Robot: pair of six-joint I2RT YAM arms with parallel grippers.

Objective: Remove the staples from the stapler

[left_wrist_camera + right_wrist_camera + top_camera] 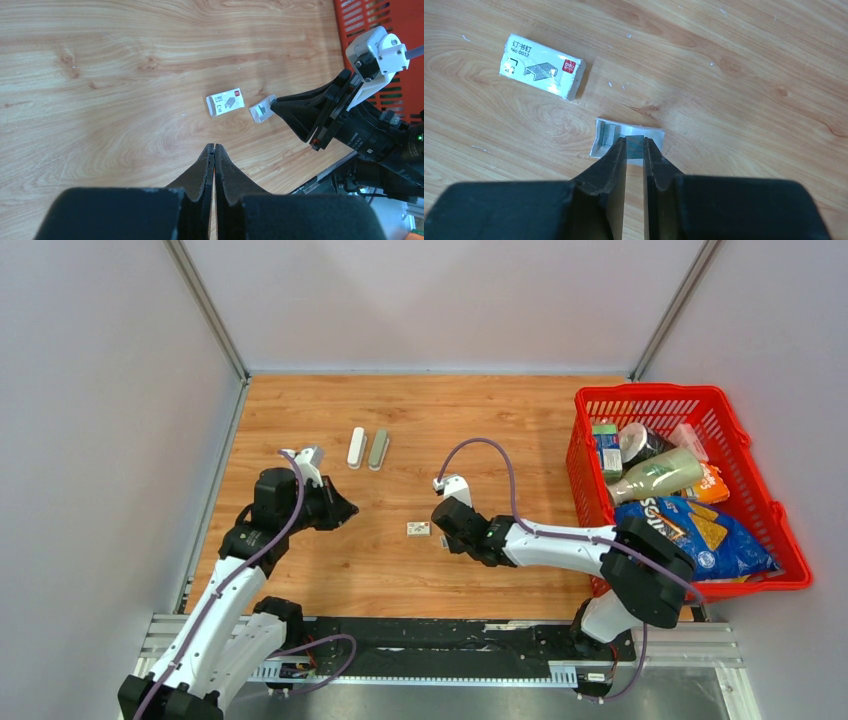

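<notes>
Two staplers, one white (pixel 356 448) and one grey-green (pixel 378 450), lie side by side at the back of the wooden table, apart from both grippers. My right gripper (pixel 635 148) is shut on a short grey strip of staples (pixel 635 142) just above a small open white tray (pixel 654 136) that holds more staples (pixel 610 135). A closed white printed staple box (pixel 542 66) lies to its left. My left gripper (pixel 214 148) is shut and empty, hovering over bare wood left of the box (pixel 226 102) and facing the right gripper (pixel 280 107).
A red plastic basket (pixel 745 405) with bottles, a can and a blue snack bag stands at the right edge. Grey walls enclose the table on three sides. The metal rail with the arm bases (pixel 440 645) runs along the near edge.
</notes>
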